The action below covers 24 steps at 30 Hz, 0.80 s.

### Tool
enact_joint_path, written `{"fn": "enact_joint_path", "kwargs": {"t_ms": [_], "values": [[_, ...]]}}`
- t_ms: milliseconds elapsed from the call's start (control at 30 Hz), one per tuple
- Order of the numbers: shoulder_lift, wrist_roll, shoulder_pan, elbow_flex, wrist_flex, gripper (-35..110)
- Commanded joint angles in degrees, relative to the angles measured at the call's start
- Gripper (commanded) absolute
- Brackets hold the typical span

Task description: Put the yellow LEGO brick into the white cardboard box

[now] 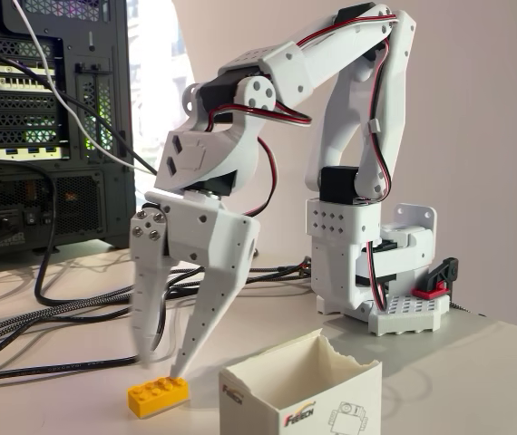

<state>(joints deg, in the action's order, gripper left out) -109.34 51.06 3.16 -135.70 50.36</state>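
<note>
A white end effector (160, 364) hangs point-down in the lower left of the fixed view, its two long tapered fingers slightly apart and holding nothing. The right finger's tip sits at the top of the yellow LEGO brick (157, 396), touching or all but touching its studs, while the left finger reaches down just beside the brick's left end. The brick lies flat on the pale surface (476, 372) near the bottom edge of the frame, studs up. Just to its right, at bottom centre, stands the white cardboard box (299, 399), open at the top with a jagged torn rim, a red-and-black logo and a small robot drawing on its front; brick and box are near each other but apart. Above the end effector, the white arm (358, 100) bends up and back across the upper middle of the frame, red and black wires looped along it, to its base (358, 263) at centre right. A white studded plate with a red piece (417, 308) sits against the foot of the base. Black and braided cables (77, 308) trail across the surface at left, toward a dark computer tower (45, 118) in the upper left.
</note>
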Motion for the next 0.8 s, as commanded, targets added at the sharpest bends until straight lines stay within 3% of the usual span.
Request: {"fn": "enact_joint_path", "kwargs": {"t_ms": [0, 767], "values": [[0.53, 2.02, 0.88, 5.89, 1.14, 25], [3.43, 23.91, -1.32, 7.12, 3.78, 26]]}}
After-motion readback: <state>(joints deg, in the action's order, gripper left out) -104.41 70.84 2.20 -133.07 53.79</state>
